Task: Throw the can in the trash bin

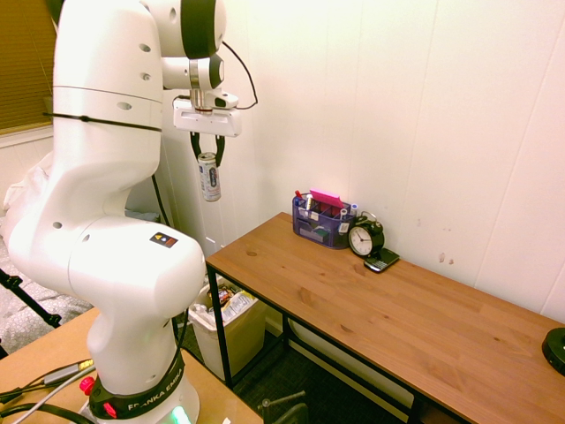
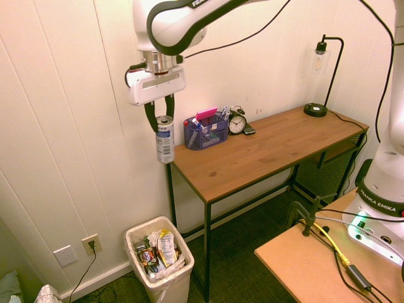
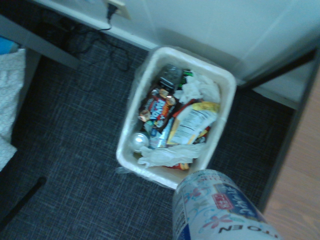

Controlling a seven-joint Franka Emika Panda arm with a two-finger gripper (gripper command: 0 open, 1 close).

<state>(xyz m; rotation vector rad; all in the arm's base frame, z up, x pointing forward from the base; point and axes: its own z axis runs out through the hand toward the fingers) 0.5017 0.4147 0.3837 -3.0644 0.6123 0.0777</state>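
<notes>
The tall silver-white can point(image 2: 165, 139) hangs upright in the air, just past the left end of the wooden desk point(image 2: 265, 151). My gripper point(image 2: 159, 119) is shut on the can's top, and the can point(image 1: 209, 177) also shows from the other side under the gripper point(image 1: 207, 155). Far below it on the floor stands the cream-white trash bin point(image 2: 137, 231), filled with wrappers and paper. In the wrist view the can point(image 3: 215, 207) rises from the lower edge, with the trash bin point(image 3: 224, 114) seen from above beyond it.
A blue-purple desk organiser point(image 2: 205, 131), a black alarm clock point(image 2: 237, 123) and a phone sit at the desk's back left. A black lamp point(image 2: 319, 76) stands at its far end. The black metal desk leg point(image 2: 170, 196) runs down beside the bin.
</notes>
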